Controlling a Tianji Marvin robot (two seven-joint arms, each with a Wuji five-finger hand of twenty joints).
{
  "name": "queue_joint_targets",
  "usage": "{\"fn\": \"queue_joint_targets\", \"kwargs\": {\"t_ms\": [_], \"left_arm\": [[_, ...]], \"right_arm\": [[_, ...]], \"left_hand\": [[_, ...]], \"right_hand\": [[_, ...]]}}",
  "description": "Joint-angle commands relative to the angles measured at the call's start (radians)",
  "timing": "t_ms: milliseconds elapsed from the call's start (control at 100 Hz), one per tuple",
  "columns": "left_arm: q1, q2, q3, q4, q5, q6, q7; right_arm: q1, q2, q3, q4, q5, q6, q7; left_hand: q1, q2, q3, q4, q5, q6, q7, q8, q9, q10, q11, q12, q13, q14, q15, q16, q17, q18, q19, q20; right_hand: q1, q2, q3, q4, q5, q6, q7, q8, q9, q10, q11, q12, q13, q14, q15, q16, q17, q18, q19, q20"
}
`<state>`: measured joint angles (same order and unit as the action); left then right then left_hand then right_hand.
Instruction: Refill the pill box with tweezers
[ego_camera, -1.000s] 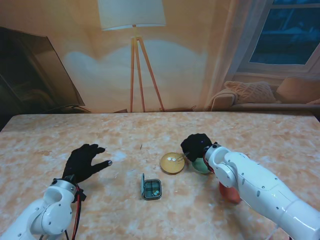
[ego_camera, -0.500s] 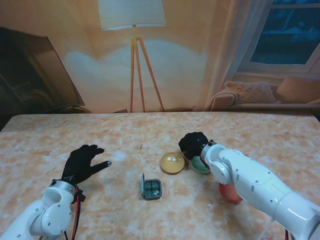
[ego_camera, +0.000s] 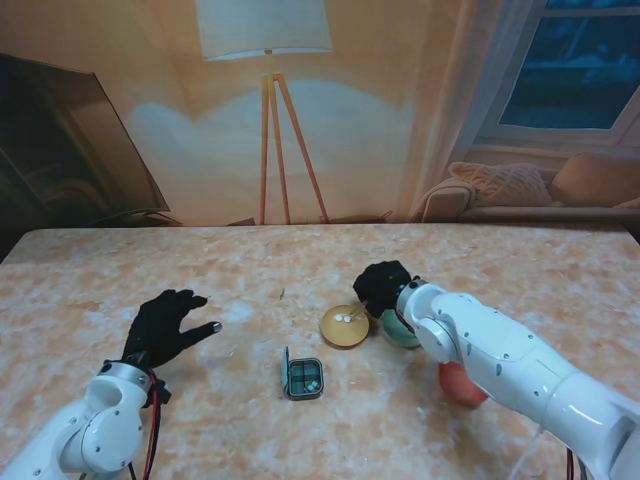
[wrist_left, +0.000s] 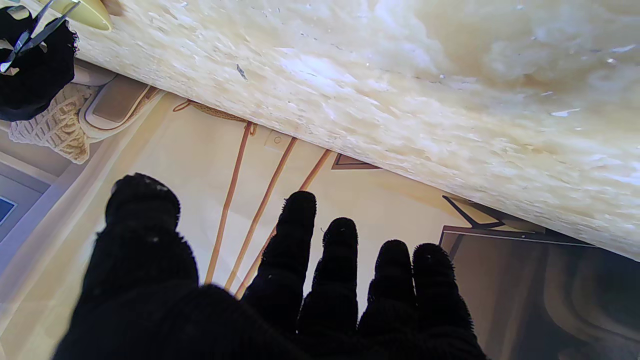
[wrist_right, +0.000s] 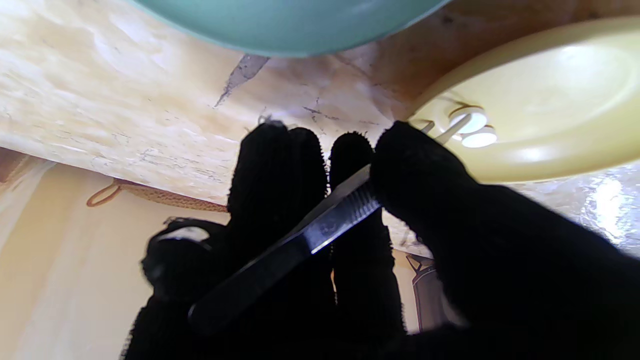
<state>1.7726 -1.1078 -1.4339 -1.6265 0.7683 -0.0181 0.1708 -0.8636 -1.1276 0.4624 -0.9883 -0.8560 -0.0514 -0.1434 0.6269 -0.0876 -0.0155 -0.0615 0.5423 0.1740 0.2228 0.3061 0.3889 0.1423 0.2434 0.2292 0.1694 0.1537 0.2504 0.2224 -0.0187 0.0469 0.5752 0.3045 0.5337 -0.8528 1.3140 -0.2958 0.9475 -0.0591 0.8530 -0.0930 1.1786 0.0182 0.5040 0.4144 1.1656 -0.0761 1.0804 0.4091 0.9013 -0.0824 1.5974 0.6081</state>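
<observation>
A small green pill box (ego_camera: 304, 378) lies open in the middle of the table, nearer to me than the yellow dish (ego_camera: 343, 326). The dish holds two white pills (wrist_right: 474, 129). My right hand (ego_camera: 384, 287) is shut on metal tweezers (wrist_right: 305, 235), whose tips reach into the yellow dish at the pills. The thumb presses the tweezers against the fingers. My left hand (ego_camera: 168, 325) is held above the table at the left, fingers apart, holding nothing. Its wrist view shows the spread fingers (wrist_left: 295, 250) and bare marble.
A green bowl (ego_camera: 400, 330) sits just right of the yellow dish, partly under my right wrist. An orange cup (ego_camera: 458, 385) stands beside my right forearm, nearer to me. The table's far edge runs across behind the dishes.
My right hand with the tweezers has shifted slightly left and farther from me, toward the yellow dish. The left hand has not moved.
</observation>
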Motion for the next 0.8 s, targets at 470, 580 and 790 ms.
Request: {"fn": "queue_joint_targets", "kwargs": {"t_ms": [470,580,790], "left_arm": [[0.008,-0.006,-0.004,0.007,-0.012,-0.009,-0.002],[0.005,-0.006,-0.002,0.012,-0.012,-0.013,0.0],[0.002,-0.006,0.0,0.016,-0.012,-0.018,0.002]], "right_arm": [[0.008,0.001,-0.023,-0.027,-0.013,-0.031,0.047],[0.008,0.008,-0.023,-0.034,-0.023,-0.036,0.059],[0.008,0.014,-0.026,-0.04,-0.027,-0.039,0.078]], "left_hand": [[-0.019,0.038,-0.016,0.017,-0.019,0.003,-0.036,-0.017,-0.049,-0.016,-0.021,-0.017,-0.043,-0.017,-0.026,-0.019,-0.01,-0.048,-0.06,-0.037],[-0.021,0.039,-0.016,0.017,-0.019,0.001,-0.037,-0.018,-0.049,-0.016,-0.021,-0.017,-0.044,-0.016,-0.026,-0.019,-0.01,-0.047,-0.063,-0.038],[-0.019,0.037,-0.015,0.017,-0.015,0.002,-0.035,-0.017,-0.048,-0.016,-0.02,-0.017,-0.044,-0.015,-0.026,-0.019,-0.009,-0.047,-0.066,-0.039]], "right_hand": [[0.0,0.023,0.038,0.04,0.001,0.004,-0.033,0.028,-0.04,0.092,0.013,-0.038,-0.059,0.056,-0.007,0.036,-0.027,-0.237,-0.021,-0.015],[-0.001,0.02,0.043,0.042,0.002,0.001,-0.036,0.029,-0.039,0.09,0.012,-0.038,-0.061,0.054,-0.009,0.037,-0.028,-0.237,-0.02,-0.014],[-0.001,0.016,0.053,0.046,0.004,-0.002,-0.043,0.031,-0.042,0.088,0.008,-0.037,-0.066,0.058,-0.011,0.031,-0.033,-0.236,-0.022,-0.013]]}}
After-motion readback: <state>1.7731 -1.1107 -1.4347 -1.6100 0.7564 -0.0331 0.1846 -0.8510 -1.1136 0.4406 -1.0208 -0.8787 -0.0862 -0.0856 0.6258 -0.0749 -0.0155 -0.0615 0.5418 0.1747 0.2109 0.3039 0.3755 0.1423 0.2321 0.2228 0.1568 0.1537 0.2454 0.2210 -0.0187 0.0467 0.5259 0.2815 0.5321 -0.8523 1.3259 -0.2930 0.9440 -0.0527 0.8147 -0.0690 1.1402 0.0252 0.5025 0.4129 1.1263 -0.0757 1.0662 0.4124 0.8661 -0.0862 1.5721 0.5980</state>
